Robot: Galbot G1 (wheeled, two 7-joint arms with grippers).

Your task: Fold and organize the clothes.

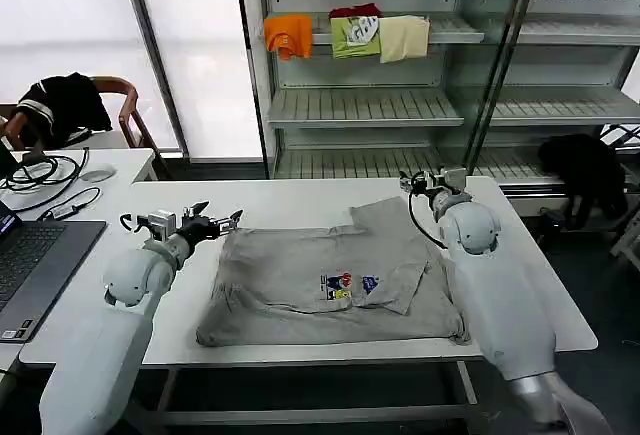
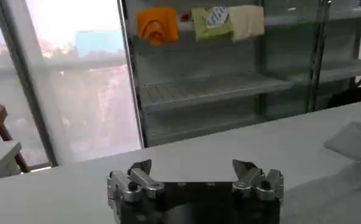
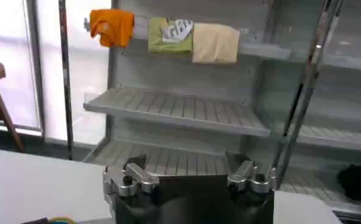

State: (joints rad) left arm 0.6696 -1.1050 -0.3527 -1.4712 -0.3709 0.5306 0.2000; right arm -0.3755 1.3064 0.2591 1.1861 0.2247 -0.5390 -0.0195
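A light grey short-sleeved shirt (image 1: 320, 280) lies partly folded on the white table (image 1: 300, 200), with a small multicoloured print (image 1: 345, 285) facing up. One grey corner of it (image 2: 353, 140) shows in the left wrist view. My left gripper (image 1: 217, 220) hovers open just off the shirt's left edge, nothing between its jaws. At the table's far right, beside the shirt's upper right corner, my right gripper (image 1: 422, 181) stands open and empty. Both wrist views show the jaws spread wide: left gripper (image 2: 194, 167), right gripper (image 3: 187, 163).
Behind the table stands a metal shelf unit (image 1: 370, 105) with orange (image 1: 289, 33), green (image 1: 355, 33) and cream (image 1: 404, 37) garments hanging from an upper shelf. A laptop (image 1: 30, 255) and cables (image 1: 45, 170) sit on a desk to the left. A black garment (image 1: 585, 170) lies at right.
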